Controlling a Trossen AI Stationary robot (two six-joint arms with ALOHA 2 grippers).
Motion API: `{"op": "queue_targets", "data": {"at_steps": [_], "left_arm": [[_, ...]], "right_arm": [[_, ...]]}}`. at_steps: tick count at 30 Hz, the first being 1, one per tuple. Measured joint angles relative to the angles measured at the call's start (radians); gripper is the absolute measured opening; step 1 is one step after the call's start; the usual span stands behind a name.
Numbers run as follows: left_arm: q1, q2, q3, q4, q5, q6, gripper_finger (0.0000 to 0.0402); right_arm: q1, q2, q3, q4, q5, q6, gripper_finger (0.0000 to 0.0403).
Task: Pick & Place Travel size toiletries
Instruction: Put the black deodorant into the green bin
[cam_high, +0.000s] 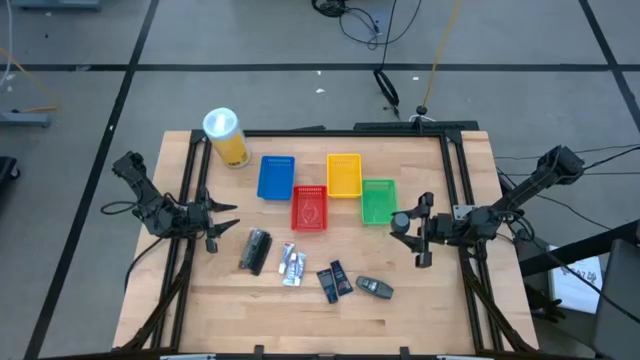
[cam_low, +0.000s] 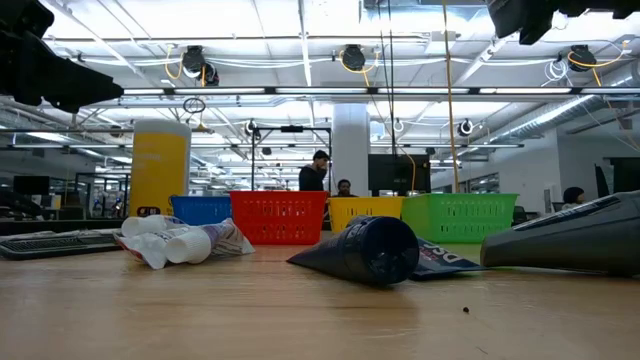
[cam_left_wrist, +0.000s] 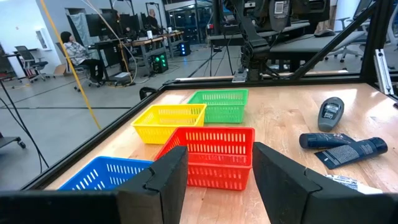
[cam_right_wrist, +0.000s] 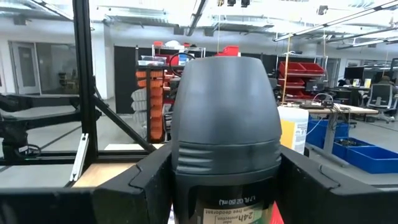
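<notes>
Overhead arrangement of the table (cam_high: 400, 320) with both arms at its sides. The left gripper (cam_high: 212, 222) hangs over the left edge of the table with its fingers (cam_left_wrist: 163, 183) spread apart and nothing between them; its wrist view looks across to the red basket (cam_high: 309, 207). The right gripper (cam_high: 412, 230) sits inward of the right edge, just beside the green basket (cam_high: 378, 200), closed around a dark grey rounded piece (cam_right_wrist: 224, 124) that stands upright between its two fingers (cam_right_wrist: 140, 186). Four baskets cluster in the back half of the table: the blue basket (cam_high: 276, 177), the red one, the yellow basket (cam_high: 344, 174) and the green one. A tall yellow canister (cam_high: 226, 135) with a white lid stands near the back-left corner. The remaining toiletries lie in a loose row between the baskets and the front edge: a dark tube (cam_high: 256, 250), silvery-white mini tubes (cam_high: 292, 265), dark blue flat packets (cam_high: 335, 280) and a second grey rounded piece (cam_high: 375, 287). People sit at desks in the room beyond.
</notes>
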Motion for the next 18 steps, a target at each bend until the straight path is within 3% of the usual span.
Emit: {"op": "queue_targets", "data": {"at_steps": [18], "left_arm": [[0.0,0.0,0.0,0.0,0.0,0.0,0.018]], "right_arm": [[0.0,-0.012,0.0,-0.055,0.016,-0.011,0.021]]}}
